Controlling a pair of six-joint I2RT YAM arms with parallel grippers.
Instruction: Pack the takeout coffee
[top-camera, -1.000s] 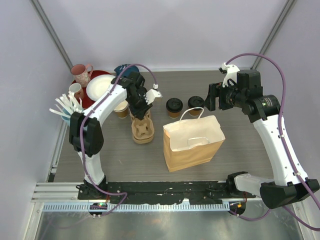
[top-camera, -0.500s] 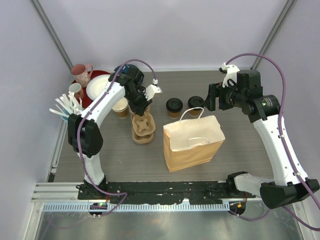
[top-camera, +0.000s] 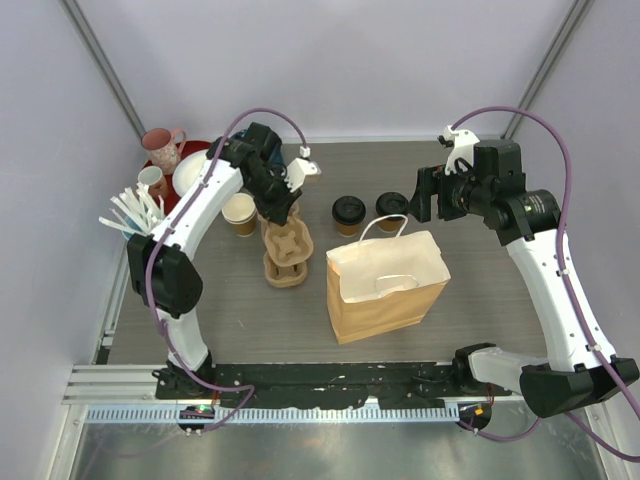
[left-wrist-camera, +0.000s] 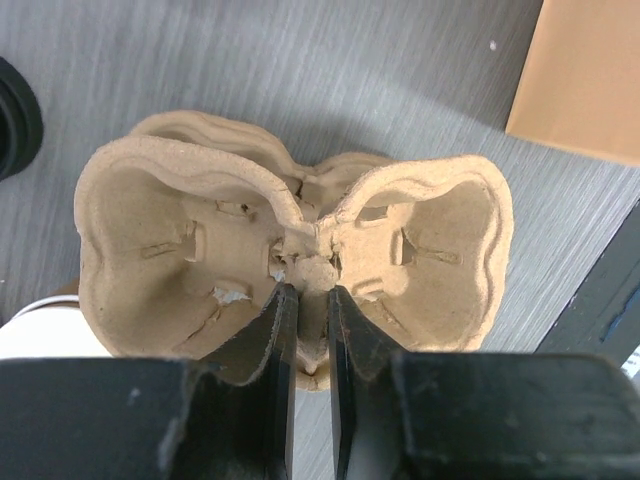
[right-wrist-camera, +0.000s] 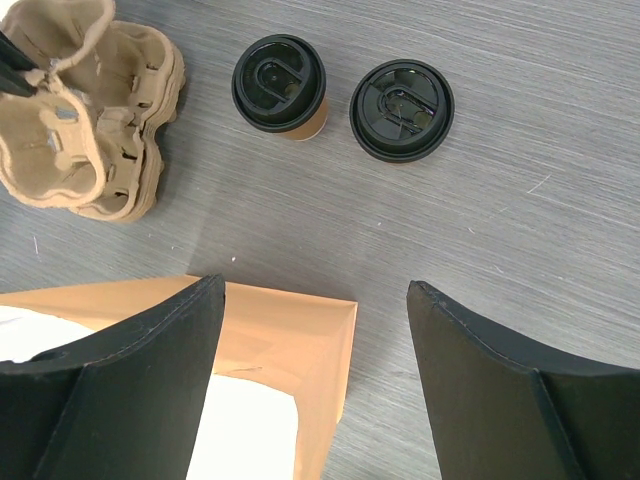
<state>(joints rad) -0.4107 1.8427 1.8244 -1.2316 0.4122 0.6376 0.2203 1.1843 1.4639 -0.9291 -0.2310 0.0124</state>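
Two lidded coffee cups (right-wrist-camera: 279, 85) (right-wrist-camera: 401, 110) ahead of right gripper (right-wrist-camera: 315, 295). One paper bag (top-camera: 385, 300). One lidless cup (top-camera: 240, 212). One pink mug (top-camera: 163, 148). At least two pulp carriers (top-camera: 285, 262), stacked.

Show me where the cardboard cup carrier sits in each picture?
Top external: cup carrier left of centre, left of the paper bag.
Left wrist: fills the picture, pinched at its middle by the left gripper.
Right wrist: top-left corner.
Shared landmark: the paper bag, visible in all three.

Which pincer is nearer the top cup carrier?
Left. The left pincer pinches the centre post of the top cup carrier; the right pincer hangs open off to its right, above the far edge of the paper bag.
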